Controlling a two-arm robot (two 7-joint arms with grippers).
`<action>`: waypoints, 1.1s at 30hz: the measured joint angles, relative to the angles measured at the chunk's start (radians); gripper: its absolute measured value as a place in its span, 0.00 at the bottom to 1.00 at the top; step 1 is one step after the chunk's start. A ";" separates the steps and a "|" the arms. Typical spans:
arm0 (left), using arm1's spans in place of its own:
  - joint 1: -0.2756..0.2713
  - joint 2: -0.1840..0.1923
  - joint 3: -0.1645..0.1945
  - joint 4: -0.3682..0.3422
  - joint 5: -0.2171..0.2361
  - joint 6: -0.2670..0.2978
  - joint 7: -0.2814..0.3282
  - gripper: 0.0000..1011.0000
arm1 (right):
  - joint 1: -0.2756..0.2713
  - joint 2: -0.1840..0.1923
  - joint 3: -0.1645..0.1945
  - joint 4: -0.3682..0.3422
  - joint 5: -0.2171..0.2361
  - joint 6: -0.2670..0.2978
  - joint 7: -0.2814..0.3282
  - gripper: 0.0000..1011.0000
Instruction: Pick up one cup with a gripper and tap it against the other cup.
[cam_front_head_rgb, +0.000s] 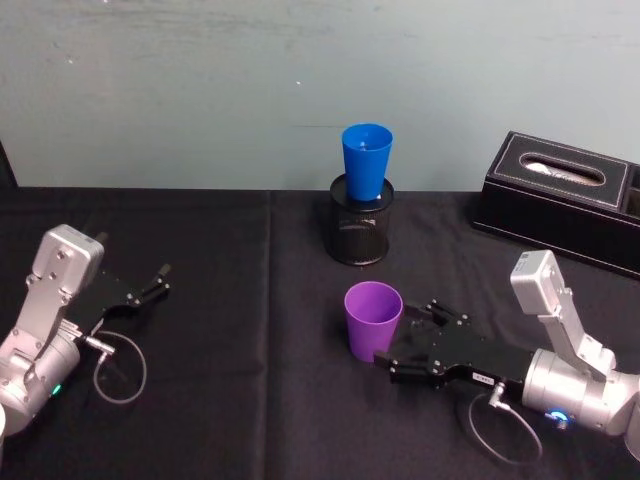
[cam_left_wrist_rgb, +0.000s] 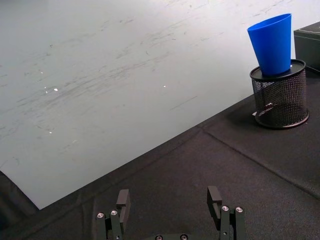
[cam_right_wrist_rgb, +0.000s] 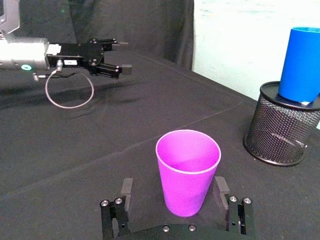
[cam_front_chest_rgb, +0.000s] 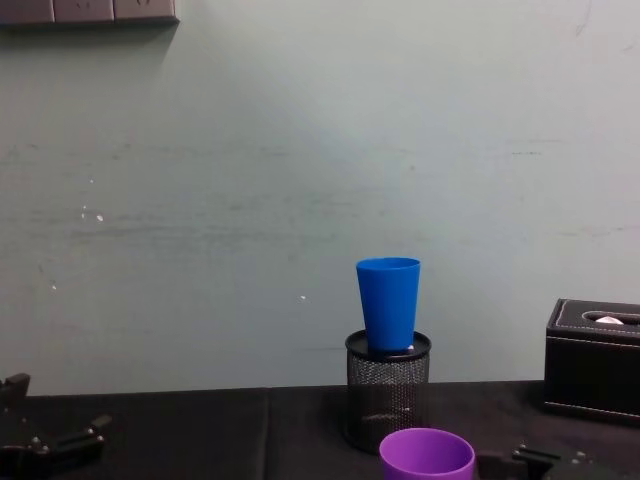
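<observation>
Right gripper (cam_right_wrist_rgb: 172, 189) low on black table (cam_front_head_rgb: 220, 300), fingers spread either side of upright purple cup (cam_right_wrist_rgb: 188, 172), blue cup (cam_front_head_rgb: 366, 160) upright on upturned mesh holder (cam_front_head_rgb: 359, 232) behind, left gripper (cam_left_wrist_rgb: 169, 196) parked left, spread.

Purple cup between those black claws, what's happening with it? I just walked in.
The robot's right gripper sits low on the black tablecloth, its two fingers open on either side of the purple plastic tumbler. That cup stands upright on the cloth, not yet lifted. The bright blue plastic tumbler it is meant to tap stands on an upturned black wire-mesh pen holder farther back, near the wall. The left gripper lies open off to the left, idle.
</observation>
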 joint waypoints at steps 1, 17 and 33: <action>0.000 0.000 0.000 0.000 0.000 0.000 0.000 1.00 | 0.002 -0.003 0.000 0.004 -0.001 0.000 0.000 0.99; 0.000 0.000 0.000 0.000 0.000 0.000 0.000 1.00 | 0.052 -0.080 0.005 0.100 -0.019 -0.008 -0.023 0.99; 0.000 0.000 0.000 0.000 0.000 0.000 0.000 1.00 | 0.072 -0.119 0.012 0.133 -0.010 0.019 -0.025 0.99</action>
